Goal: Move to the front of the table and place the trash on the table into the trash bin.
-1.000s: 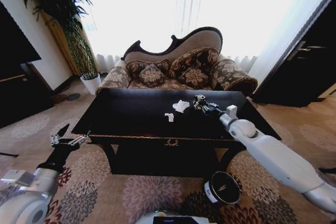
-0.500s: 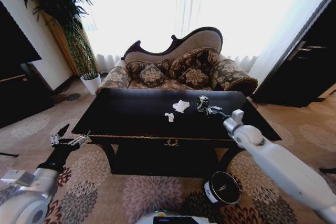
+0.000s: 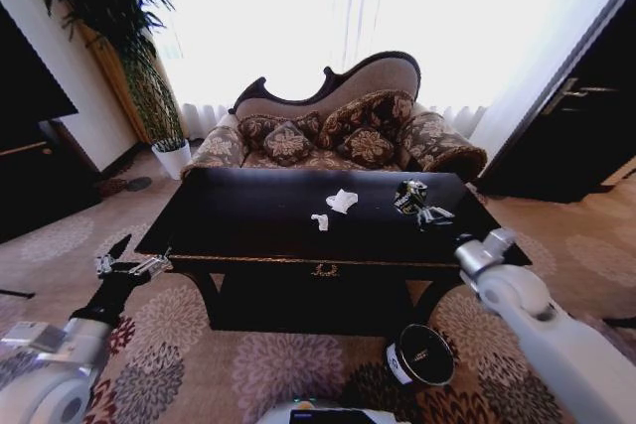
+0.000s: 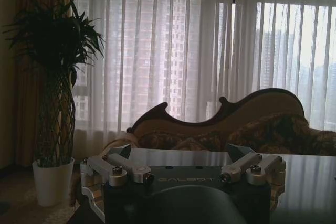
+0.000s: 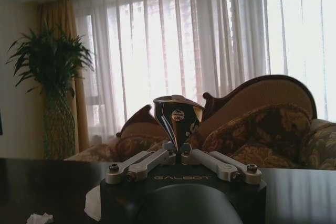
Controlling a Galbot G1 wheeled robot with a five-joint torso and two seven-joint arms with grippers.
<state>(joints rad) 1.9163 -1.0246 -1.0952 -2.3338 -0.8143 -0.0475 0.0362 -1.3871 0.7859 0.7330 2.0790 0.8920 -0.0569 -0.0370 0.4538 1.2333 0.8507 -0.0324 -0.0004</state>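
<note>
Black table (image 3: 258, 220); "GALBOT"-marked right gripper (image 5: 178, 148) clamps shiny can (image 5: 177, 116).

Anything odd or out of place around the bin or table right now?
The trash bin stands upright on the carpet, mouth facing up, ready for a drop. The right gripper holds the can above the table.

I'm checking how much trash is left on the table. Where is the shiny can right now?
The shiny can is clamped in the right gripper, over the table toward its right end in the head view, right of the crumpled tissue.
</note>
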